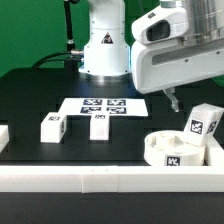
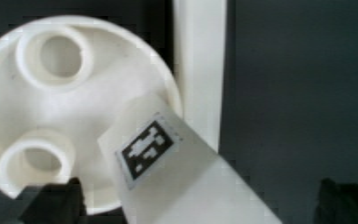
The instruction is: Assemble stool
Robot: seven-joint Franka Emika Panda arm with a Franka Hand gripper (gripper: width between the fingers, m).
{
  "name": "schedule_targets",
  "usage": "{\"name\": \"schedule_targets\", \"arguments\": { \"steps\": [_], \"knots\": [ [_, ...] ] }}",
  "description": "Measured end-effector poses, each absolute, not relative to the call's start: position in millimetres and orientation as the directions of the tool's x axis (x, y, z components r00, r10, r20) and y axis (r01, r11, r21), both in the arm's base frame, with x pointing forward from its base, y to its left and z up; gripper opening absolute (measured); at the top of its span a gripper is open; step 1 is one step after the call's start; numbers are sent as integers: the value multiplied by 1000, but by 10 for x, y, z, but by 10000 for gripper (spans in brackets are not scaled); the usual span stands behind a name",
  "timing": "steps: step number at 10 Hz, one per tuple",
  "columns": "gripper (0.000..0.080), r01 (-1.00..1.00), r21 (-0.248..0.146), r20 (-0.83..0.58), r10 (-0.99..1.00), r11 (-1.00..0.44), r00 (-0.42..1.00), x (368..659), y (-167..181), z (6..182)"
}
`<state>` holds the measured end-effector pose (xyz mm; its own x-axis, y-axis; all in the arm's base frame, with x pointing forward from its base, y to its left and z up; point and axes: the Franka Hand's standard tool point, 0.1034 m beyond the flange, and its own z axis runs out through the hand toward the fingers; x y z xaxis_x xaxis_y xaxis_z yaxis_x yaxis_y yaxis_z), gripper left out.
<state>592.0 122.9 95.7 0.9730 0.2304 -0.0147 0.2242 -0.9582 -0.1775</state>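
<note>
Exterior view: the round white seat [image 1: 172, 152] sits at the lower right of the frame on the black table [image 1: 30, 100], just behind the front white rail [image 1: 80, 181]. One tagged leg [image 1: 205, 124] stands on the seat's right side, slightly tilted; can't tell if it is in a socket. Two more legs lie loose on the table at centre left, a left one [image 1: 52, 126] and a right one [image 1: 99, 125], apart from each other and just in front of the marker board [image 1: 103, 105]. The gripper [image 1: 172, 100] hangs above the seat, touching nothing. The robot base [image 1: 103, 45] is at top centre.

Wrist view: the seat [image 2: 87, 100] shows two round sockets, with the tagged leg [image 2: 185, 170] lying across its edge. The gripper [image 2: 197, 205] fingers [image 2: 51, 202] are spread wide on either side of the leg, clear of it and holding nothing.
</note>
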Motion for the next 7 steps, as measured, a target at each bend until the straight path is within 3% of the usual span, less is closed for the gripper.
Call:
{"name": "schedule_targets", "arguments": {
  "steps": [4, 7],
  "knots": [
    [649, 611, -54, 62, 608, -790, 792, 6017, 1219, 931],
    [622, 619, -56, 62, 616, -783, 785, 5993, 1254, 864]
  ]
}}
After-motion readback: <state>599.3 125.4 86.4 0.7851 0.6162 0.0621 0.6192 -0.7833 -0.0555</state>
